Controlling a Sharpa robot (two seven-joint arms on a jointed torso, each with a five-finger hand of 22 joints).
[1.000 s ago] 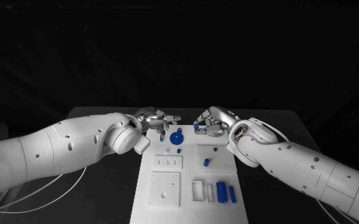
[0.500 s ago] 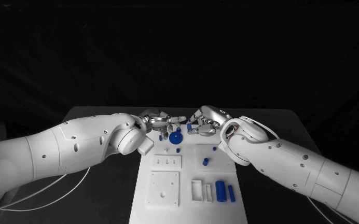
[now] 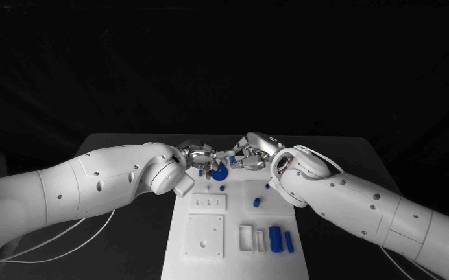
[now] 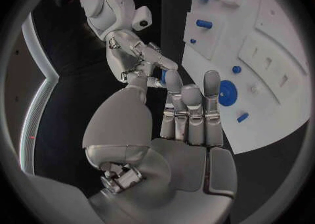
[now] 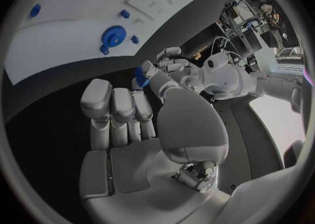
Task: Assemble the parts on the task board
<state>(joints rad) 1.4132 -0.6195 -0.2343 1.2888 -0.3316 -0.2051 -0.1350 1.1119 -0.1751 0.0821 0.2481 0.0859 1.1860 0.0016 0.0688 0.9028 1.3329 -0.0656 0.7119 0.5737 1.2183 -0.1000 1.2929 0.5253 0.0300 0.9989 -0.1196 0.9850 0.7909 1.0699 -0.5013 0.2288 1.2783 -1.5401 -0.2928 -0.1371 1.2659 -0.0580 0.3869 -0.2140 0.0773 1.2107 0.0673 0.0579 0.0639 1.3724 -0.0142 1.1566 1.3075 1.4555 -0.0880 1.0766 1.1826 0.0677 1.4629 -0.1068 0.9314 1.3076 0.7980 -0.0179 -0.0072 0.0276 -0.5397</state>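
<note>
Black desk is sitting under everything, its dark matte top showing on both sides of the work area and along the far edge. White cables are lying on the desk at the near left corner, looping toward the front edge. Another thin white cable is trailing across the desk at the near right. Black backdrop is hanging behind the desk.
</note>
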